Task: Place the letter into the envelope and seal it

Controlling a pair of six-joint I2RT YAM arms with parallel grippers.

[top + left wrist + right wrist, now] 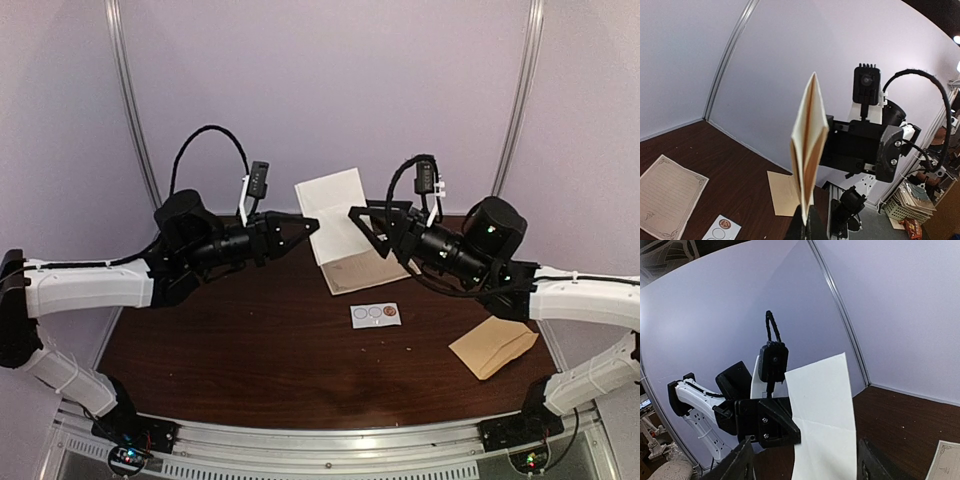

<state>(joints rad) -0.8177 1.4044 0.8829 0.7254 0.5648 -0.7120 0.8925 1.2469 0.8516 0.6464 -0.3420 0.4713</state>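
My left gripper (312,226) is shut on the left edge of a folded white letter (333,210) and holds it upright above the table. In the left wrist view the letter (809,145) shows edge-on, its folds slightly spread above my gripper (809,226). My right gripper (368,232) is open, facing the letter from the right. In the right wrist view the letter (824,410) stands in front of the gap between the wide-open fingers (742,462). The tan envelope (492,346) lies flat at the table's right side, also seen in the left wrist view (784,192).
A sheet with an ornate border (365,272) lies flat on the dark wooden table (250,350) under the raised letter. A small white card with round stickers (375,315) lies just in front of it. Purple walls close the back.
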